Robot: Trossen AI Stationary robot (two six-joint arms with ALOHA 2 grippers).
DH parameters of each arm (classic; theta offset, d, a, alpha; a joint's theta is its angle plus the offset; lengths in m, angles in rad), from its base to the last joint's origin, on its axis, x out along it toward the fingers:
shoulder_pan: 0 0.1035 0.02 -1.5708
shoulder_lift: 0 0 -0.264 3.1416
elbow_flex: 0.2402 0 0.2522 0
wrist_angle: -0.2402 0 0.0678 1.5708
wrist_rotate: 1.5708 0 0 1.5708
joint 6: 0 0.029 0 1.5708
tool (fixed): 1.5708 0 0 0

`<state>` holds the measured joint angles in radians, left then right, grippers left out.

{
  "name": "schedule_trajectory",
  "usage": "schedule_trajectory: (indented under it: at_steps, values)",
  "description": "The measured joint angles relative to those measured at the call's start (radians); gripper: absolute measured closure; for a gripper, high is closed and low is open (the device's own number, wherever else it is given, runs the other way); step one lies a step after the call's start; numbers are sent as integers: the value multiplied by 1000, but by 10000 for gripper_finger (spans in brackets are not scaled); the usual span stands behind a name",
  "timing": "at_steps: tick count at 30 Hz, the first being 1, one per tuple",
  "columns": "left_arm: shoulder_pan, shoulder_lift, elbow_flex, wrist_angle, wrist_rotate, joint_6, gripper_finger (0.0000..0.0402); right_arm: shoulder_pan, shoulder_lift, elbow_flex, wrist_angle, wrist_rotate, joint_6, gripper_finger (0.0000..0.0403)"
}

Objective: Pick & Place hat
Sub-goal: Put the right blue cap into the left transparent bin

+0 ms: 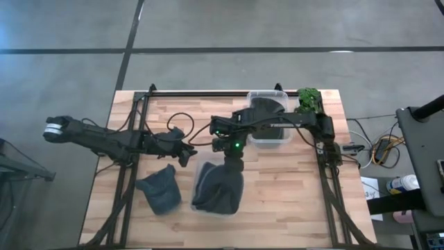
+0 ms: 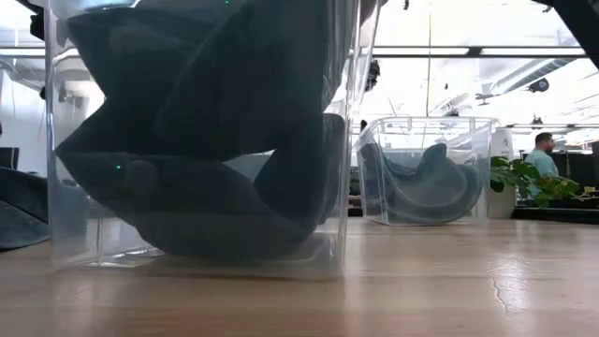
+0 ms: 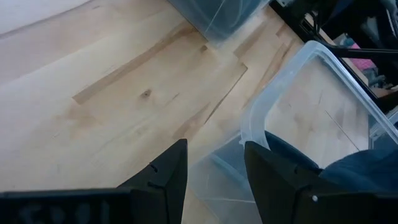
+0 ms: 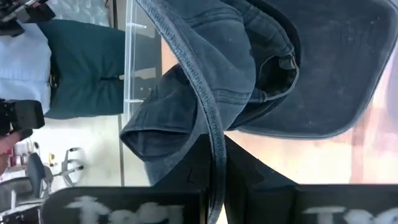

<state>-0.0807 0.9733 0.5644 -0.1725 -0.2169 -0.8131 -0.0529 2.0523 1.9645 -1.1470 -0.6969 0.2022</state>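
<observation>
A dark blue denim hat (image 1: 220,189) sits in a clear plastic bin (image 1: 201,203) near the table's middle, and fills it in the low view (image 2: 201,150). My right gripper (image 1: 232,161) reaches down into this bin and is shut on the hat. My left gripper (image 1: 186,153) is open, well above the table at the bin's far-left corner (image 3: 261,118), touching nothing that shows. A second blue hat (image 1: 161,189) lies flat on the table left of the bin. My right gripper (image 4: 216,149) pinches the hat's stitched brim edge (image 4: 211,124) between its two fingers, coming from above and pointing down into the bin. The brim runs along between the fingers. The hat's crown (image 2: 187,225) rests on the bin's floor.
A second clear bin (image 1: 269,119) with another dark hat (image 2: 426,187) stands at the far edge. A green plant (image 1: 309,98) is at the far right corner. Cables run along the table's left side (image 1: 139,125). A person (image 2: 543,154) shows beyond the table.
</observation>
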Motion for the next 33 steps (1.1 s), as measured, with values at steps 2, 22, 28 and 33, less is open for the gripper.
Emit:
schedule_trajectory:
  at_steps: [2, 22, 28, 33]
  values:
    - [0, -1, 0, 0, 3, 0, 248, -6, 11, 10, -1, 0, -9, 390]
    - [0, -12, 0, 34, 19, 35, 248, -78, 22, 10, 29, 95, 4, 390]
    - [0, -14, 0, 34, 23, 31, 248, -78, 29, 10, 52, 92, 7, 390]
    - [0, -18, 0, 35, 42, 30, 248, -78, 29, 10, 74, 92, 7, 390]
